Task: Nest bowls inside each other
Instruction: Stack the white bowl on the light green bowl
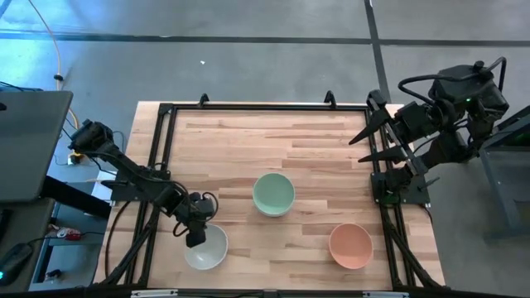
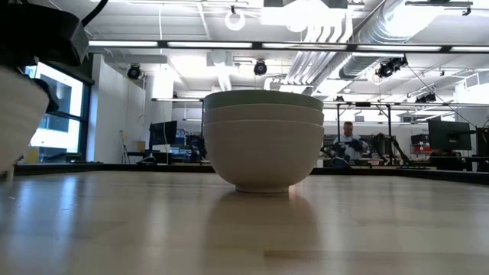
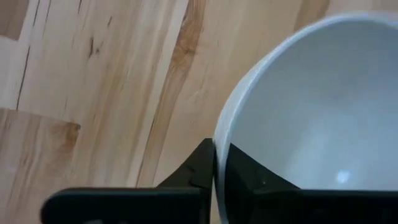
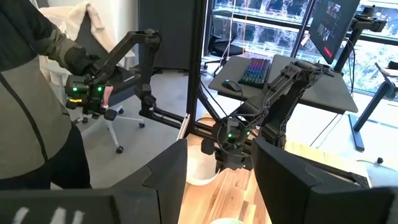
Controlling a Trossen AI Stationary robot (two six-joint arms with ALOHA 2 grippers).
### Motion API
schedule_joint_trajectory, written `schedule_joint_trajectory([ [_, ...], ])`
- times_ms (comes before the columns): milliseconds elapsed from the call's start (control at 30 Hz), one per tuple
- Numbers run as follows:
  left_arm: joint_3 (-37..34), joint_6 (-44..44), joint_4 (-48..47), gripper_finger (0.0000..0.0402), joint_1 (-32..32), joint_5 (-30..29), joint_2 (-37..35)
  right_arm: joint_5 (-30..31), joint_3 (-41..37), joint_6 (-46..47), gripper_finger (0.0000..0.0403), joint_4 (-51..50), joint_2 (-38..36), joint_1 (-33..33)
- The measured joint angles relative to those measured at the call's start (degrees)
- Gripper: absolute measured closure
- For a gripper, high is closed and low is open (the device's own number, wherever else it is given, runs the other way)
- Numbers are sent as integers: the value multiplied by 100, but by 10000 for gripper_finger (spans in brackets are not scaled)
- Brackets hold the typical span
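The left gripper (image 1: 197, 231) is at the near left of the wooden table (image 1: 315, 157), clamped on the rim of a white bowl (image 1: 207, 248). In the left wrist view one dark finger (image 3: 198, 171) stands outside the wall and the other inside, with the rim pinched between them; only part of that bowl (image 3: 311, 118) shows, the rest being cut off by the frame edges. In the low view the same bowl (image 2: 17, 114) appears as a blurred pale shape at the edge of the picture, with the dark gripper above it, and whether it rests on the table cannot be told.

A stack stands at the table's middle. From above only the pale green bowl (image 1: 273, 193) is seen; the low view shows the green rim (image 2: 263, 99) seated in two off-white bowls (image 2: 263, 149), nested one in the other, the lowest standing upright on the wood. The inner bowls are hidden except for their rims.

The salmon-orange bowl (image 1: 350, 245) sits alone at the near right, well apart from the stack and not visible in the low view.

The right gripper (image 1: 373, 136) waits raised at the table's far right edge, its fingers spread apart; in its wrist view the two dark fingers (image 4: 165, 174) frame the left arm and the white bowl (image 4: 200, 165), only partly hidden. A person in a grey sleeve (image 4: 25, 93) is partly cut off at that picture's side.
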Motion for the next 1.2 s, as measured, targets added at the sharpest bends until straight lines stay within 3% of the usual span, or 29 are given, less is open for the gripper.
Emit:
schedule_joint_trajectory([
  [367,623,668,-687,400,550,0,0,8,0,-2,231,-17,0,-2],
  [900,2711,2735,-1896,401,3044,-195,1,4,0,124,231,-235,11,-2],
  [1200,4125,3462,-2320,401,3793,-162,986,2,0,111,231,-238,13,-2],
])
